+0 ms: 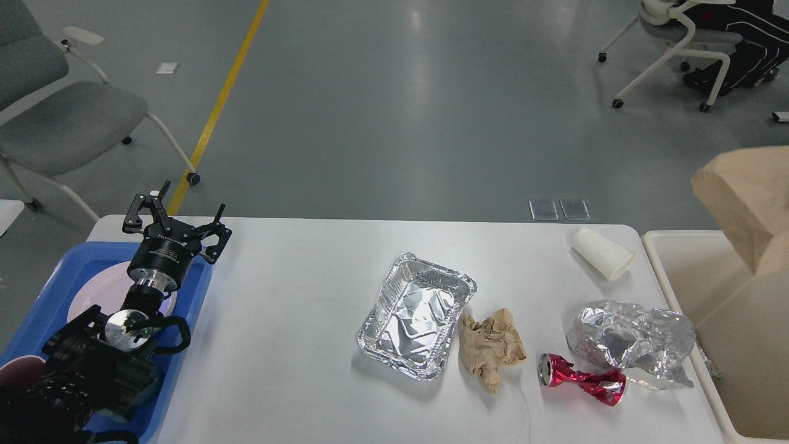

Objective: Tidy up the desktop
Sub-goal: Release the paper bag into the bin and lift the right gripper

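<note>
The white desktop [296, 308] carries an empty foil tray [419, 314], a crumpled brown paper wad [492, 348], a crushed red can [579, 381], a crumpled foil sheet [629, 336] and a white cup [603, 253] lying on its side. A brown paper bag [746, 197] is in the air over the cream bin [669, 271] at the right edge; what holds it is out of view. My left gripper [179, 217] stands open over the far end of the blue tray [37, 308], holding nothing. My right gripper is out of view.
The blue tray holds a pale plate [92, 296] under my left arm. The cream bin stands against the table's right side. A grey chair [68, 117] is on the floor at far left, and another chair [678, 37] at far right.
</note>
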You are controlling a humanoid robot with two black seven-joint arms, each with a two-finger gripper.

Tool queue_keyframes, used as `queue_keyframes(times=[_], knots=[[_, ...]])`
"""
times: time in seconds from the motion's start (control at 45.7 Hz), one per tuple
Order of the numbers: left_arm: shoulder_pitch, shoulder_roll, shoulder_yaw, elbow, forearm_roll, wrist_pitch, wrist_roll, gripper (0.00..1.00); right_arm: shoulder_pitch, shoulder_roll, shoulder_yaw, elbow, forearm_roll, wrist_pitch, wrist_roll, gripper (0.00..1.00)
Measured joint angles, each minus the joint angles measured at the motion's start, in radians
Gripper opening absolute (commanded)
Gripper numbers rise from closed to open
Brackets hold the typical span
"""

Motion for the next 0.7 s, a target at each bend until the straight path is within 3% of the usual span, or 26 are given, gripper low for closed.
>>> queue_keyframes(times=[0.022,0.109,0.131,0.416,0.7], knots=[[0.0,0.0,0.0,0.0,0.0,0.0,0.0,0.96,-0.023,0.003,0.003,-0.001,0.0,-0.005,0.0,0.05],[0.0,0.0,0.0,0.0,0.0,0.0,0.0,0.96,-0.102,0.031,0.011,-0.017,0.0,-0.017,0.0,0.9],[0.0,0.0,0.0,0.0,0.0,0.0,0.0,0.96,-0.125,0.044,0.016,-0.032,0.001,-0.021,0.0,1.0],[0.0,0.0,0.0,0.0,0.0,0.0,0.0,0.96,-0.251,0.098,0.087,-0.116,0.011,-0.088,0.001,1.0],[0.0,0.0,0.0,-0.001,0.0,0.0,0.0,0.96,-0.253,0.171,0.068,-0.119,0.008,-0.087,0.0,1.0]])
